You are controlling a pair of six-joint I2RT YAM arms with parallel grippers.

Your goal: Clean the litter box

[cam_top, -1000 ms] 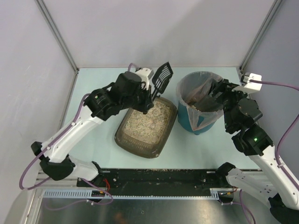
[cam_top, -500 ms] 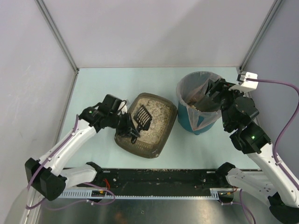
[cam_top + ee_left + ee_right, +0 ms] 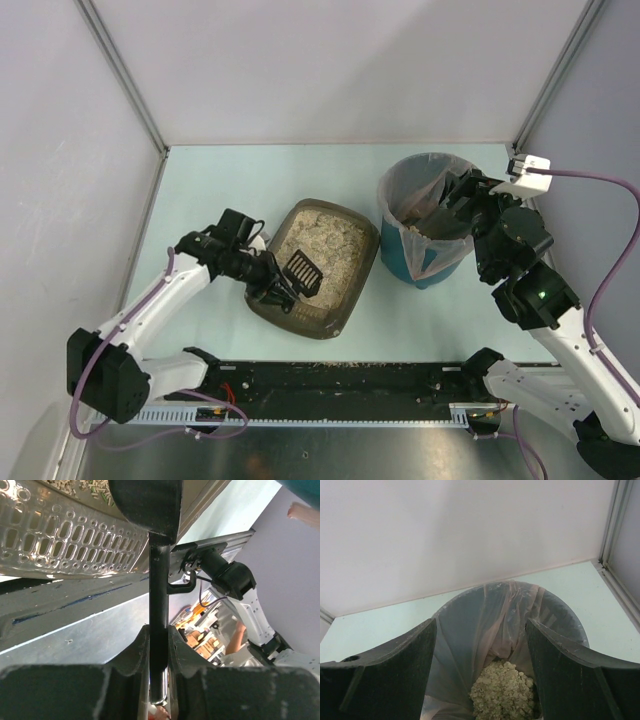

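Note:
The litter box (image 3: 262,300), a dark brown tray of beige litter (image 3: 335,238), lies mid-table. My left gripper (image 3: 274,288) is over its near-left part, shut on the handle of a black slotted scoop (image 3: 303,272). The scoop's head sits low over the litter. In the left wrist view the handle (image 3: 159,605) runs up from between my left gripper's (image 3: 159,680) jaws to the slotted head (image 3: 70,535). My right gripper (image 3: 447,200) hangs open over the teal bin's (image 3: 402,264) right rim. In the right wrist view my right gripper (image 3: 481,665) frames the bin's bag liner (image 3: 470,625), with nothing between the fingers.
Inside the bag lies a heap of clumped litter (image 3: 504,692). The bin stands right beside the litter box's far right corner. Grey walls close in the back and both sides, with metal posts (image 3: 120,75) at the back corners.
My left arm has swung the scoop down from high beside the bin to the near-left part of the litter box. The right arm has stayed put.

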